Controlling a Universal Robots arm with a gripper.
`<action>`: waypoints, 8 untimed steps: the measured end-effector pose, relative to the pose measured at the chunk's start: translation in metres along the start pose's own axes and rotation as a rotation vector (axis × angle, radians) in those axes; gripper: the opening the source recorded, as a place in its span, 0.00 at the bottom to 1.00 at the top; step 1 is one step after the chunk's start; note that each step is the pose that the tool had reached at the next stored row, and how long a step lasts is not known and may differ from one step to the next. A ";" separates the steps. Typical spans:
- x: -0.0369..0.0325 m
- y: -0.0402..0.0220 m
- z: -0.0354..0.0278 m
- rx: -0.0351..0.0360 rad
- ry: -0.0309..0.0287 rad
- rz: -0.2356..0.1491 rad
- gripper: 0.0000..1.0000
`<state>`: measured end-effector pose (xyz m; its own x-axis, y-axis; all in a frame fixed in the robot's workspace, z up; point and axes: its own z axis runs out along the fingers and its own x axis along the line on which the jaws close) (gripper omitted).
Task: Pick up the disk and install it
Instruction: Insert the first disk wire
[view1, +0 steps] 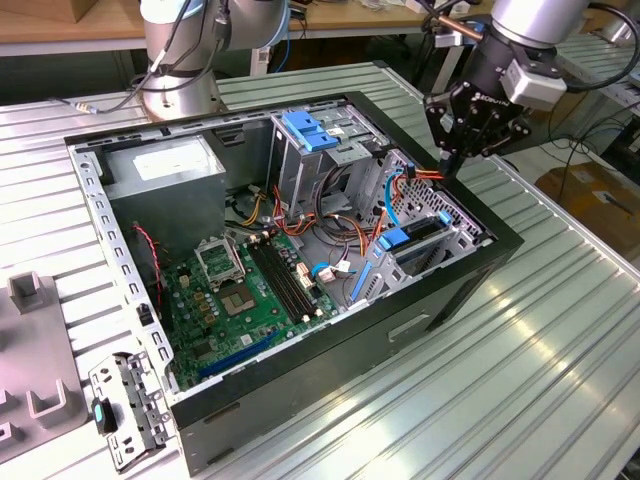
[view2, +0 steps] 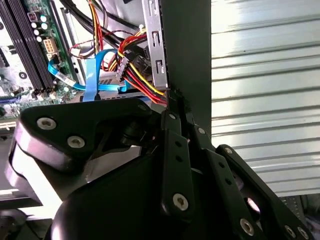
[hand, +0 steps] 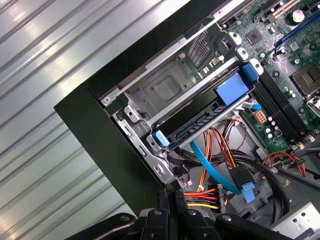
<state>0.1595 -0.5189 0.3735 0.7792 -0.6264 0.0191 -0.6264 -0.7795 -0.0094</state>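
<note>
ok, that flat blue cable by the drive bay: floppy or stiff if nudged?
Probably floppy: the blue cable is thin, flat and hangs in a loose curve. Likely light, so a nudge should bend it rather than shift it whole. It may snag, since it runs close beside the red and yellow wires.

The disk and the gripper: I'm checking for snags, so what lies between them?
In the first wrist view, red, yellow and orange wires and a blue cable run between the disk and the gripper.

cables (view1: 395, 190) crowd the case wall (view1: 480, 205) beside the end effector (view1: 450, 165).
</note>
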 end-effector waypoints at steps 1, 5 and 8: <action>0.0000 0.0000 -0.0001 -0.0003 0.0002 0.012 0.16; -0.0001 0.0000 0.0000 -0.0014 0.0007 0.075 0.16; -0.0001 0.0000 0.0000 -0.0024 0.0011 0.122 0.16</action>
<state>0.1594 -0.5189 0.3735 0.6974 -0.7164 0.0191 -0.7164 -0.6977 -0.0094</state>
